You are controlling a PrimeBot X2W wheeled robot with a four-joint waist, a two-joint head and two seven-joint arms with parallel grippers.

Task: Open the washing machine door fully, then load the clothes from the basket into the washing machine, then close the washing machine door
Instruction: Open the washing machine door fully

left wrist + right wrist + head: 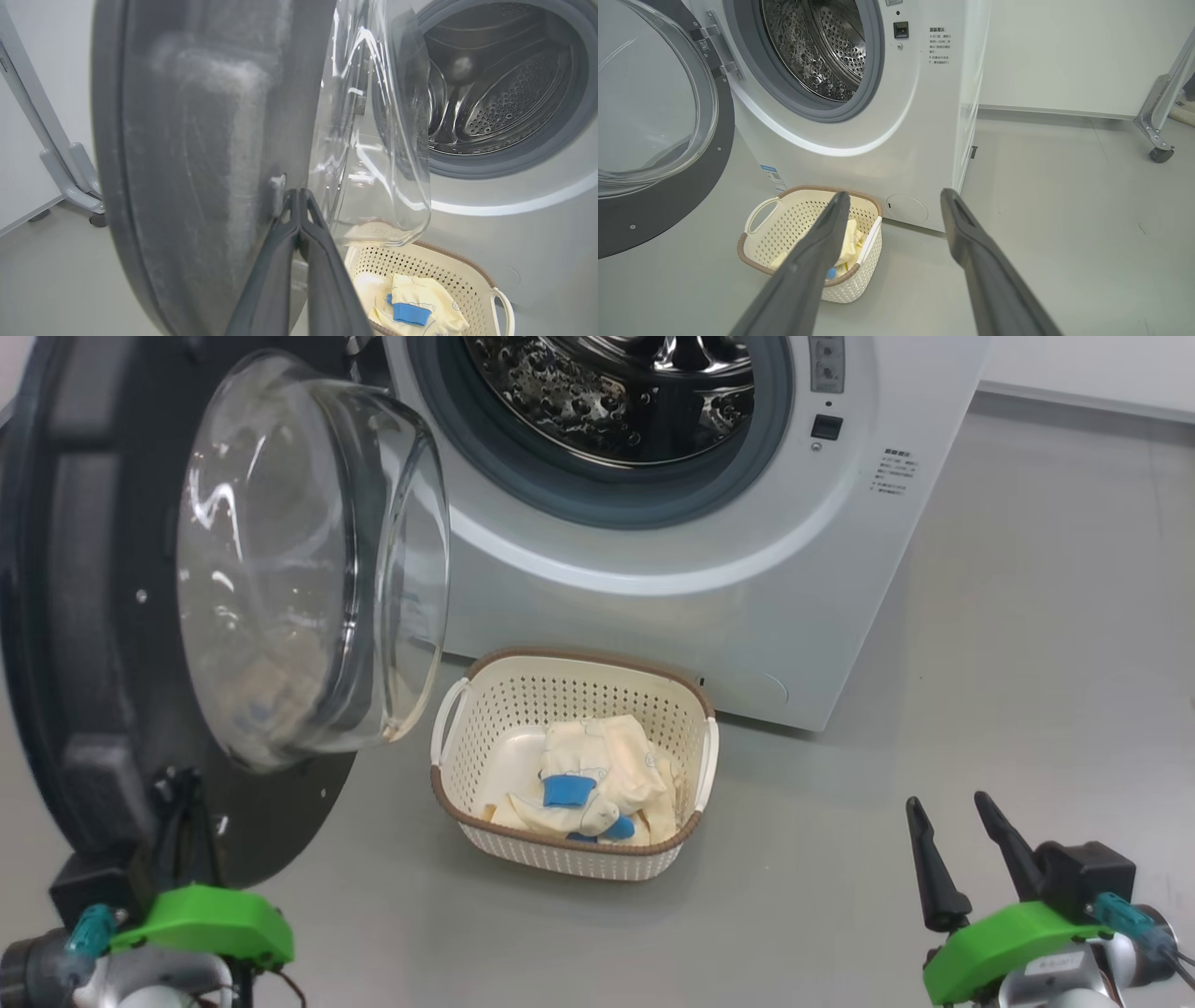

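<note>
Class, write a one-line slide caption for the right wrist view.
Open right gripper hovers facing the basket of clothes in front of the washing machine, its door swung open.

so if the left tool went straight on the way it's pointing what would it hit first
The washing machine door. The shut left tool points at the door's dark inner rim, just beside the glass bowl, with its tips right at the surface. Whether they already touch it is hard to tell from the wrist view.
</note>
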